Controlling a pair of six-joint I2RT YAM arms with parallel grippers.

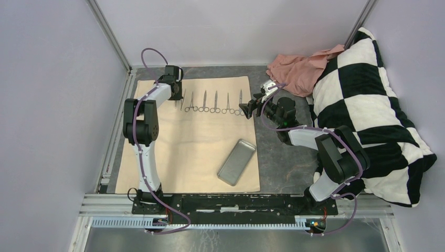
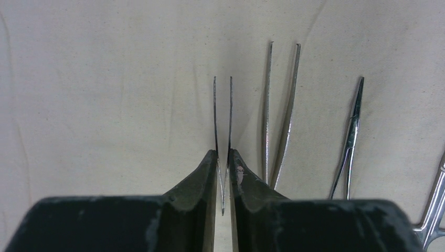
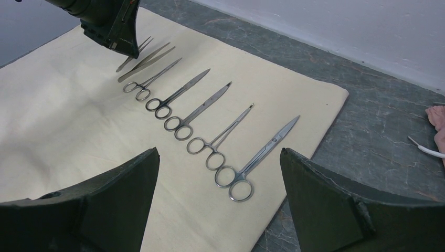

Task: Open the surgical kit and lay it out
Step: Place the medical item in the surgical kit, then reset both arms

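top: high behind near edge, down on whole counter (image 1: pixel 283 152) | left wrist: close over cloth (image 2: pixel 105 79) | right wrist: low, facing left | shared: instrument row (image 3: pixel 204 105)

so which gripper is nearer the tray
Right. The right gripper hovers open just beyond the tray, at the cloth's right edge; the left gripper is farther off, near its far left corner, around the tweezers.
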